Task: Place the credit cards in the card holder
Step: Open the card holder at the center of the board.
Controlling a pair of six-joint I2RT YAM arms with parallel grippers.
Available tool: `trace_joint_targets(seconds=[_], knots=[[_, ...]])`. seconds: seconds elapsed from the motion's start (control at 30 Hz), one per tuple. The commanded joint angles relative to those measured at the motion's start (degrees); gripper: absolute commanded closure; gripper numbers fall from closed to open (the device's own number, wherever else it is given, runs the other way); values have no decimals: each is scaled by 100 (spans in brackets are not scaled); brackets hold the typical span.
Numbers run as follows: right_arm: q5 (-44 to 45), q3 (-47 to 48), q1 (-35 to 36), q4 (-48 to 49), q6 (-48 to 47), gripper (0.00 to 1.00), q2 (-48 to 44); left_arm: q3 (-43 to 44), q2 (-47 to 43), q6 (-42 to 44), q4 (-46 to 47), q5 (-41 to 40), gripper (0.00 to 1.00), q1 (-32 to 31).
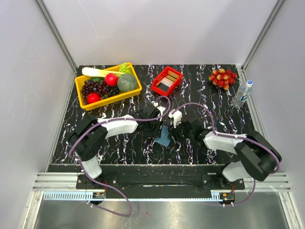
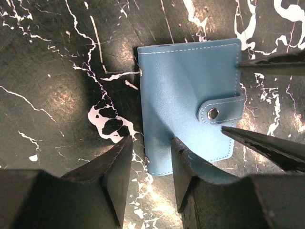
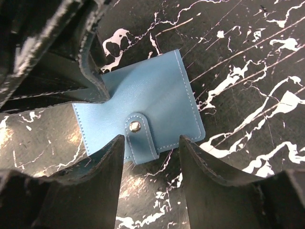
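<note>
The steel-blue card holder (image 2: 190,100) lies on the black marbled table, its snap flap (image 3: 139,136) fastened. My left gripper (image 2: 151,160) stands over its near corner with jaws apart. One finger (image 2: 186,167) rests on the cover and creases it; the other finger stands clear beside the edge. From the opposite side my right gripper (image 3: 151,150) is open, and the flap's end sits just ahead of its gap. In the top view the holder (image 1: 164,137) lies between both grippers. The credit cards (image 1: 168,79) lie stacked in a red tray (image 1: 157,88) behind.
A yellow basket (image 1: 110,98) of vegetables and grapes stands at the back left. A cluster of red fruit (image 1: 222,78) and a water bottle (image 1: 242,94) are at the back right. Purple cables loop above both wrists.
</note>
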Motion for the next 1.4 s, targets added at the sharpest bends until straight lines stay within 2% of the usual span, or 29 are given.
trace_joint_targets(seconds=[0.0,0.13,0.27,0.4,0.6,0.93,1.03,1.13,1.2,1.37], knots=[[-276,274,-2,491,-388,47,471,10,195,394,-414,85,58,91],[-347,432,-2,158,-231,53,596,10,177,438,-414,121,59,179],[-233,274,6,333,-28,59,516,-52,124,456,-344,182,59,258],[-303,485,243,-71,25,52,691,-17,124,509,-334,244,58,293],[-190,414,410,-71,332,52,972,62,98,526,-326,349,59,416],[900,1240,1227,-949,640,65,1948,220,168,570,-317,376,59,478],[927,1399,1281,-1187,772,77,2150,229,186,491,-299,350,59,487],[665,1434,1281,-1223,781,99,2151,185,195,316,-273,200,59,513],[436,1478,1281,-1468,877,100,2125,142,212,184,-212,130,60,531],[426,1294,1272,-1311,1316,100,1853,54,230,-255,-54,-63,61,557]])
